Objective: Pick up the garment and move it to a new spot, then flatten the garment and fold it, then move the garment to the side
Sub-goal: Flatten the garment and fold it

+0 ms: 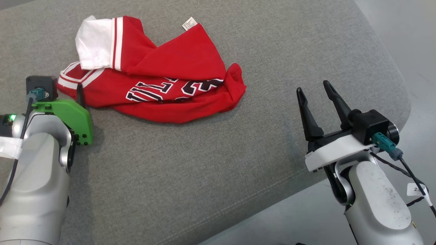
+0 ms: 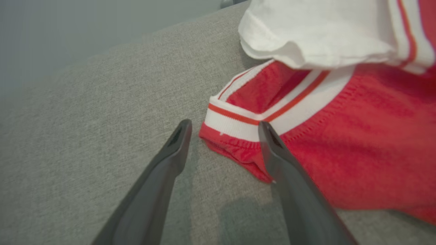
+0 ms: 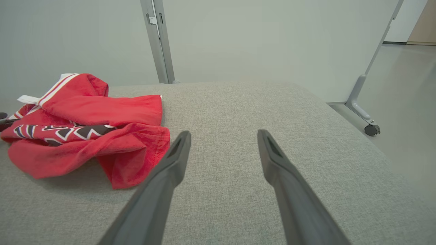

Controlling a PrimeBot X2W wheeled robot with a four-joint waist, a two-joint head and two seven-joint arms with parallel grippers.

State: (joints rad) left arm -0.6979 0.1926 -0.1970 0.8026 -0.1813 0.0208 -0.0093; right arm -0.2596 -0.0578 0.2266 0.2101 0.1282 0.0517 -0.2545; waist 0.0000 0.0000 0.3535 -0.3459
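The garment (image 1: 160, 78) is a red jersey with white striped trim, a white sleeve and dark lettering, lying crumpled on the grey cushion (image 1: 204, 163) at the upper left. My left gripper (image 1: 73, 97) is at the garment's left edge and is open. In the left wrist view, the striped corner of the garment (image 2: 340, 136) lies between the open fingers, and the right finger (image 2: 272, 153) overlaps the red cloth. My right gripper (image 1: 316, 90) hovers open and empty over bare cushion, well right of the garment (image 3: 85, 126).
The cushion's rounded front-right edge (image 1: 340, 173) drops to a pale floor (image 1: 408, 41). Beyond the cushion stand a grey post (image 3: 158, 41) and a frame leg on a caster (image 3: 371, 129).
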